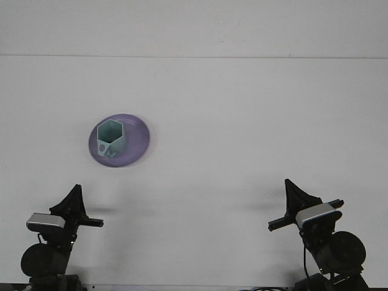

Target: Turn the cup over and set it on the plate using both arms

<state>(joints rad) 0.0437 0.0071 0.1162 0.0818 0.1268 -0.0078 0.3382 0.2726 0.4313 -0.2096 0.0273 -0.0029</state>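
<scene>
Front view, left to right: my left gripper (74,195) sits low at the near edge of the white surface (254,121), pulled well back from everything; from this angle I cannot tell how it is set. Beyond it, left of centre, the purple plate (137,137) carries the green hexagonal cup (111,137), mouth up, with its handle toward me and slightly off the plate's middle. My right gripper (296,195) is parked low on the far right, well apart from the plate, and I cannot tell its state either. I judge the placing done, so the careful thing is to hold both arms clear and low, with no sweep across the plate that could nudge the cup.
</scene>
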